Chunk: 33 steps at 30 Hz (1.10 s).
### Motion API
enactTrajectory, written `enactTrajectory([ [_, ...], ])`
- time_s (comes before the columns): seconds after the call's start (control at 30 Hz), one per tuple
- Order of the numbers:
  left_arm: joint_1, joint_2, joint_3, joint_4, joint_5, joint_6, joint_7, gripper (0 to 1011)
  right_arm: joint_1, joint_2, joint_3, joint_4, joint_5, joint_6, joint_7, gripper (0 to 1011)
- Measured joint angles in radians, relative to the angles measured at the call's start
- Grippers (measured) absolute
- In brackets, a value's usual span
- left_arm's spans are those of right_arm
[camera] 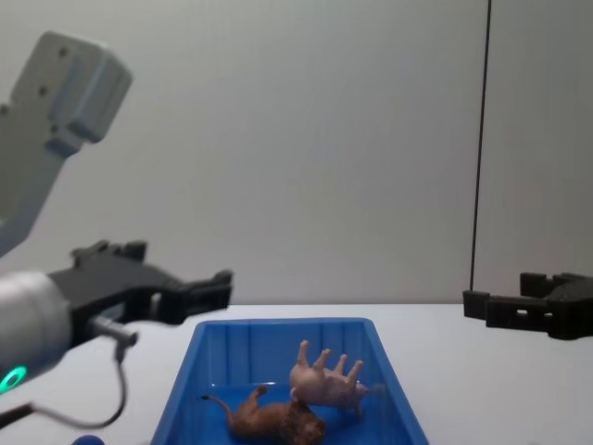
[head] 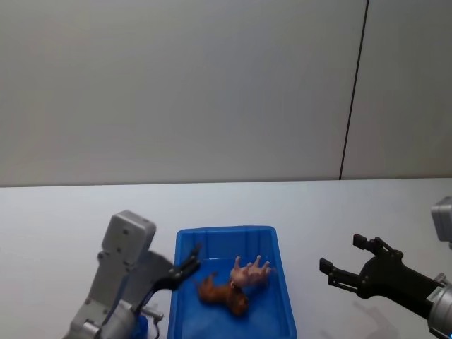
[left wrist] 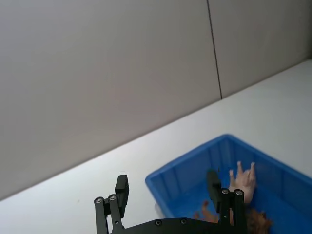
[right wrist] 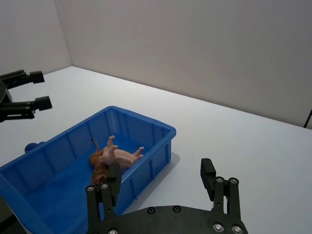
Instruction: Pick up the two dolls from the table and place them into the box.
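Note:
The pale pink pig (head: 251,272) lies on its back, legs up, inside the blue box (head: 224,232). The brown lion (head: 224,295) lies beside it on the box floor, touching it. In the chest view the pig (camera: 324,380) and lion (camera: 273,419) rest low in the box (camera: 278,324). My left gripper (head: 189,265) is open and holds nothing, hovering at the box's left rim. My right gripper (head: 342,254) is open, above the white table (head: 70,212) to the right of the box. The right wrist view shows both dolls (right wrist: 122,156) in the box (right wrist: 146,124).
A small blue round object (right wrist: 31,145) sits on the table just outside the box's left side, under my left arm. A grey wall with a dark vertical seam (head: 353,92) stands behind the table. Bare tabletop lies to the right of the box.

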Motion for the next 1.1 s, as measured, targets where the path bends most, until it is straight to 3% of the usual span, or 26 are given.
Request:
enactTrajectory([
  [0.23,0.066,0.058,-0.021,-0.038,-0.066,0.071,0.055,1000,-0.003,0.004,0.002,-0.001,0.001,-0.003,-0.001,1001],
  [0.6,0.151,0.117,-0.044,-0.048,-0.147,0.112,0.110,1000,-0.006,0.007,0.003,-0.003,0.001,-0.005,-0.001,1001],
  [1.1,0.189,0.133,-0.054,-0.006,-0.189,0.112,0.090,1001,-0.007,0.008,0.004,-0.003,0.001,-0.006,-0.001,1001],
])
